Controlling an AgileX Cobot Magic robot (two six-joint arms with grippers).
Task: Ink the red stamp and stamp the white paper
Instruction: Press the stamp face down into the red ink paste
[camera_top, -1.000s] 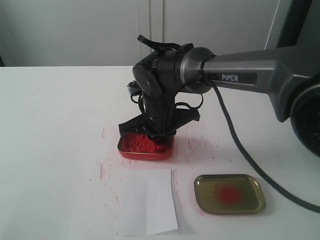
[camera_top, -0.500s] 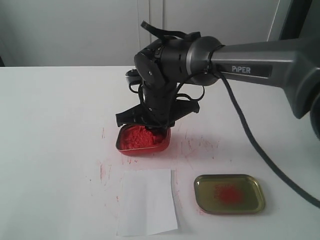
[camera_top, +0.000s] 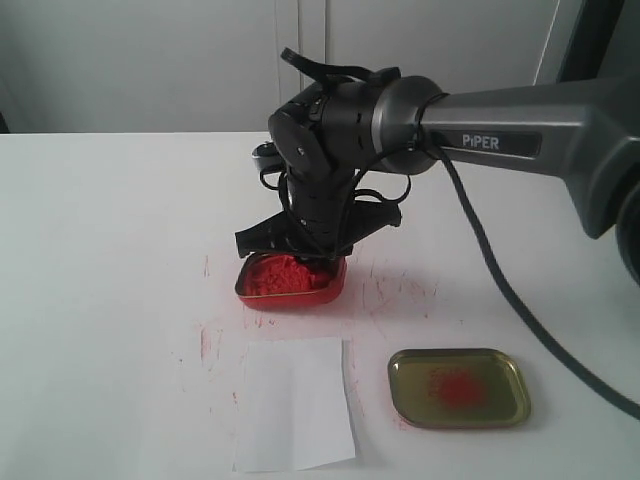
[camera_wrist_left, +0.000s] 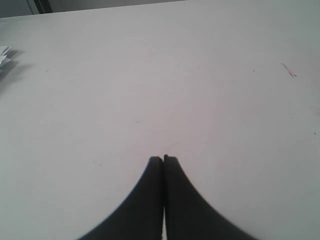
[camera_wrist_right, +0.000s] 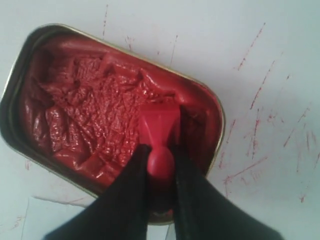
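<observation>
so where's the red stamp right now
The red stamp is clamped in the right pincer, its base down in the red ink tin, which sits mid-table just behind the white paper in the exterior view.

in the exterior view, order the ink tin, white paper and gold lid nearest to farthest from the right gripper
1. ink tin: directly under the right gripper, which holds the red stamp in it
2. white paper: in front of the tin, toward the camera
3. gold lid: front right, farthest

right tool (camera_top: 314, 260) down in red ink tin (camera_top: 298, 297) | white paper (camera_top: 293, 403) near | gold lid (camera_top: 500, 398) apart
</observation>
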